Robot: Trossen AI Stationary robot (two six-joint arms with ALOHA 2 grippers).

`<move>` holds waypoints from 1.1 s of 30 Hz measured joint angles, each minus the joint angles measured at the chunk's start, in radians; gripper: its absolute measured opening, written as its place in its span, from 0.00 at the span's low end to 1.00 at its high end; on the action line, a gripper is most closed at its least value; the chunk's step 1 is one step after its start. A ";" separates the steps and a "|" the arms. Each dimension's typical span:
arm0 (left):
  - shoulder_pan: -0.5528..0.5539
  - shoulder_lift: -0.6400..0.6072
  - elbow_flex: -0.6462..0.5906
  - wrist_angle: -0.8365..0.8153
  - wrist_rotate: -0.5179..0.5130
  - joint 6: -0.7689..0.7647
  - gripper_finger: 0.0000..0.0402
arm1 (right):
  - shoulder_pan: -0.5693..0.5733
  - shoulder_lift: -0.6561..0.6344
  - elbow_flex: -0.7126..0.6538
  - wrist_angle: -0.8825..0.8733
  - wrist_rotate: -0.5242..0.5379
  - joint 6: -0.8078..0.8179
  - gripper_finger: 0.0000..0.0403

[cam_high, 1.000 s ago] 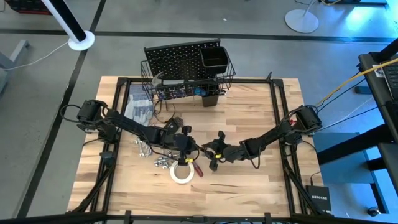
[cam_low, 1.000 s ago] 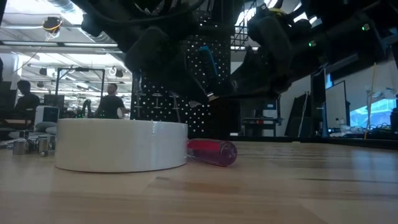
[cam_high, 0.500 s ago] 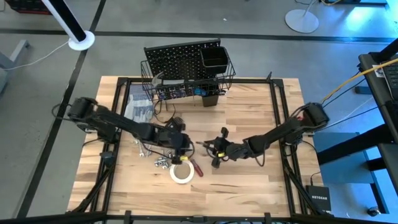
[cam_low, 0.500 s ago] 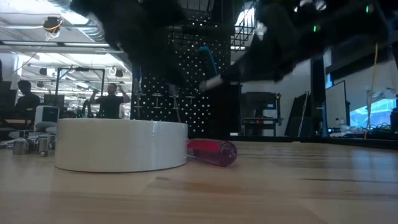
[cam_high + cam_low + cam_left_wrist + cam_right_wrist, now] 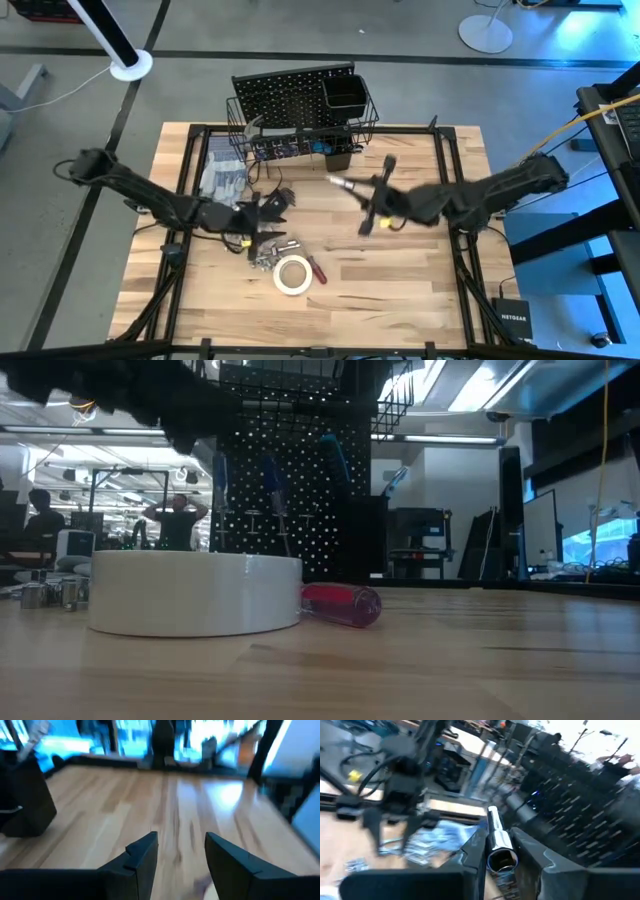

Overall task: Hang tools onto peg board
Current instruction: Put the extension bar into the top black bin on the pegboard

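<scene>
grippers first: the right gripper (image 5: 372, 205) hangs above the middle of the bench (image 5: 400, 290), its fingers (image 5: 470, 852) closed narrowly on a silver metal tool (image 5: 345, 185) whose shiny round shaft sticks out past them in the right wrist view (image 5: 496, 842). ahead of this gripper, toward the far edge of the bench, stands the peg board (image 5: 285, 95) with its wire basket (image 5: 300, 135) and black square cup (image 5: 345, 93).

the left gripper (image 5: 268, 208) hangs well above the left half of the bench, its fingers (image 5: 142, 857) parted with bare wood showing between them, holding nothing. just behind it, on the near side, lie small silver tools (image 5: 265, 255), the white tape roll (image 5: 292, 276) and a red-handled screwdriver (image 5: 316, 271) touching the roll's side. beyond it, toward the peg board, lie the grey gloves (image 5: 222, 172).

in the low view the tape roll (image 5: 195, 593) and the red handle (image 5: 342, 605) rest on the wood, and people (image 5: 178, 525) stand far back in the room.
</scene>
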State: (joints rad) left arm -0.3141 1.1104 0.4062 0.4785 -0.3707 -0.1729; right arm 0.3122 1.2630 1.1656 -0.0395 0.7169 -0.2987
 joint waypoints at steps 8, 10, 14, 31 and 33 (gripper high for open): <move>0.000 0.067 -0.140 0.272 -0.039 -0.053 0.39 | -0.182 0.078 0.460 -0.387 -0.004 -0.016 0.18; 0.000 0.069 -0.140 0.260 -0.039 -0.056 0.39 | -0.244 0.104 0.563 -0.461 -0.019 0.008 0.18; -0.005 0.072 -0.139 0.253 -0.038 -0.057 0.39 | -0.381 0.167 0.743 -0.618 -0.116 0.066 0.18; -0.011 0.072 -0.139 0.153 -0.033 -0.153 0.39 | -0.634 0.365 0.904 -0.775 -0.397 0.215 0.30; -0.011 0.072 -0.139 0.153 -0.032 -0.152 0.39 | -0.633 0.363 0.904 -0.775 -0.397 0.204 0.34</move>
State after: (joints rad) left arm -0.3252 1.1828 0.2668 0.6318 -0.4030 -0.3252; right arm -0.3211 1.6264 2.0693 -0.8143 0.3199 -0.0950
